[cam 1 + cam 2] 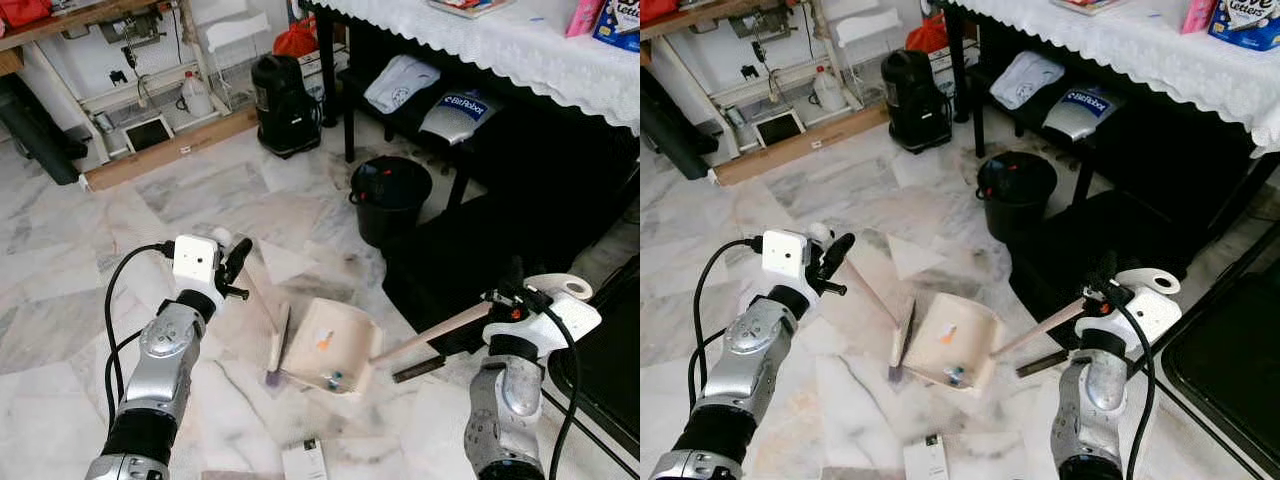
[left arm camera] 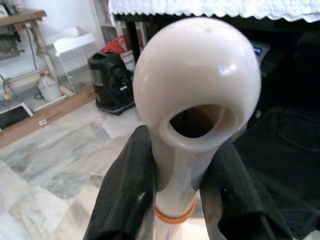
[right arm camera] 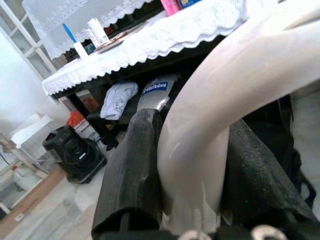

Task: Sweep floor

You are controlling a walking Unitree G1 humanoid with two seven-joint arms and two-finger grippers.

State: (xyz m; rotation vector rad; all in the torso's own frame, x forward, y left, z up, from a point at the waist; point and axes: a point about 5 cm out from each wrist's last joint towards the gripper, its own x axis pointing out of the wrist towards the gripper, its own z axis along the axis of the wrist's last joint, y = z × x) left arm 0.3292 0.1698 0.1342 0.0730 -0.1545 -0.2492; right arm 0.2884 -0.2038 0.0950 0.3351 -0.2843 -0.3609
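Note:
My left gripper (image 1: 234, 262) is shut on the white knob end of a small brush (image 1: 277, 338), whose wooden handle slants down to a head resting on the marble floor. Its black fingers (image 2: 125, 192) clamp the white handle end (image 2: 197, 95). Right of the brush head lies a cream dustpan (image 1: 335, 345) holding a few small scraps. The dustpan's long handle (image 1: 435, 333) runs up to my right gripper (image 1: 505, 300), which is shut on its white curved grip (image 3: 235, 90). The brush head touches the dustpan's open edge.
A black bucket (image 1: 390, 198) stands beyond the dustpan, beside a dark table (image 1: 520, 50) with a white lace cloth. A black vacuum (image 1: 284, 103) sits further back. A small white card (image 1: 305, 461) lies on the floor near my feet. A black mat (image 1: 610, 370) is at right.

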